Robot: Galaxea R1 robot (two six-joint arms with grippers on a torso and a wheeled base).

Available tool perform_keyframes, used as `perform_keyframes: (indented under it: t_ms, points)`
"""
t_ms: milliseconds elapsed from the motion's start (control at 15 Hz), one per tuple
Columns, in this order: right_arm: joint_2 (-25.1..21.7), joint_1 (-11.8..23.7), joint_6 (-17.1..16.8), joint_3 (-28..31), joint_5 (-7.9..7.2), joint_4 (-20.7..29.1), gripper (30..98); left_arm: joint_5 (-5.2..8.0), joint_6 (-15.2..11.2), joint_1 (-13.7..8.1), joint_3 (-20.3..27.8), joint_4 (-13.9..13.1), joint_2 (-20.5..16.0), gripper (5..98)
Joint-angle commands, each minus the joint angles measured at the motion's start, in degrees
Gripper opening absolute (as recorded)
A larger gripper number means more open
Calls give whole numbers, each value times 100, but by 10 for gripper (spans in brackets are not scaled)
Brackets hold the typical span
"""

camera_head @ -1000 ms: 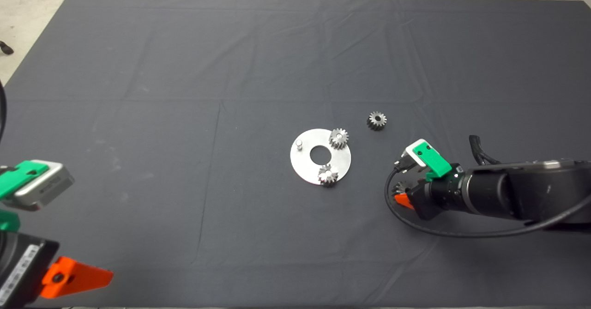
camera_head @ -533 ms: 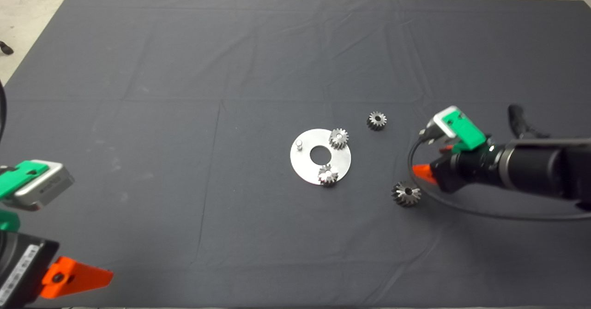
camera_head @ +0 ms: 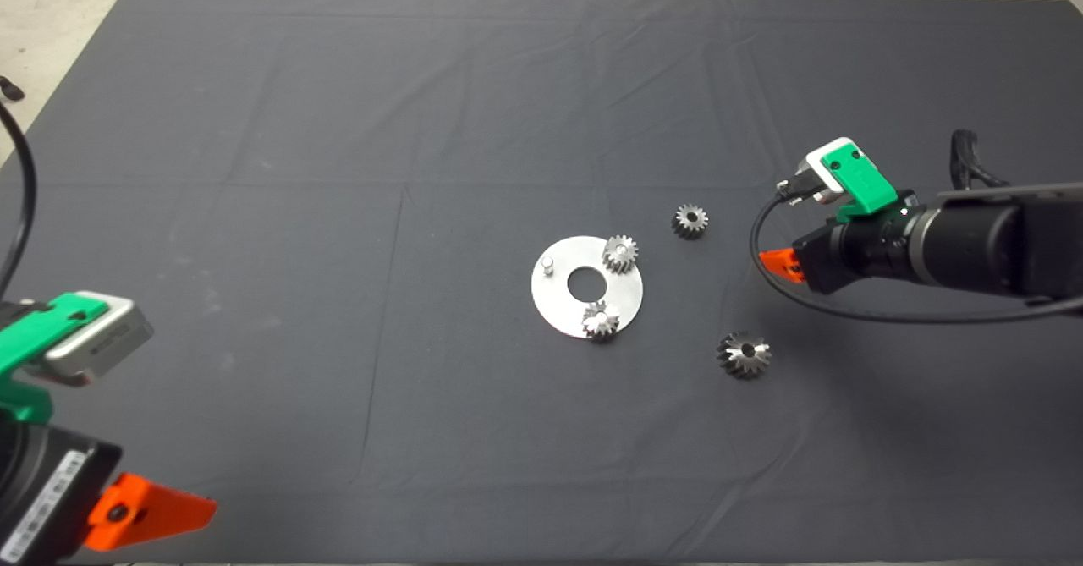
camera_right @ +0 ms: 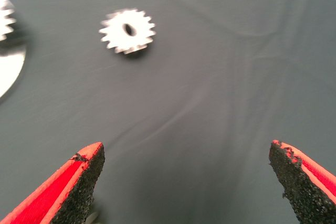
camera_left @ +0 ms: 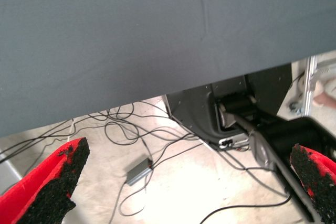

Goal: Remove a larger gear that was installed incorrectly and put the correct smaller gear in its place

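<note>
Larger gear is off the plate; smaller gear comes next.
Your right gripper (camera_right: 186, 179) hangs with jaws wide and empty beside the smaller gear (camera_head: 690, 221), a short-toothed grey spur loose on the mat. The flared larger gear (camera_head: 744, 354) lies discarded nearby. One peg (camera_head: 548, 264) on the plate (camera_head: 558, 305) stands bare. The left gripper (camera_left: 184, 182) waits, open.
</note>
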Motion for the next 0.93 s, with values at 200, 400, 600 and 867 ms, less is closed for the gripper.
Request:
perform_keyframes:
  t_ms: [200, 400, 600, 867]
  points:
    - [350, 72, -507, -936, 1007, -84, 869, 6, 74, -55, 52, -89, 577, 982]
    - [395, 72, -498, -1057, 1330, -84, 924, 7, 66, -55, 52, -89, 568, 982]
    - [475, 72, -489, -1071, 1442, -84, 974, -2, 48, -55, 52, -89, 559, 982]
    - [639, 37, -490, -1278, 1607, -102, 976, -2, 39, -55, 52, -89, 550, 982]
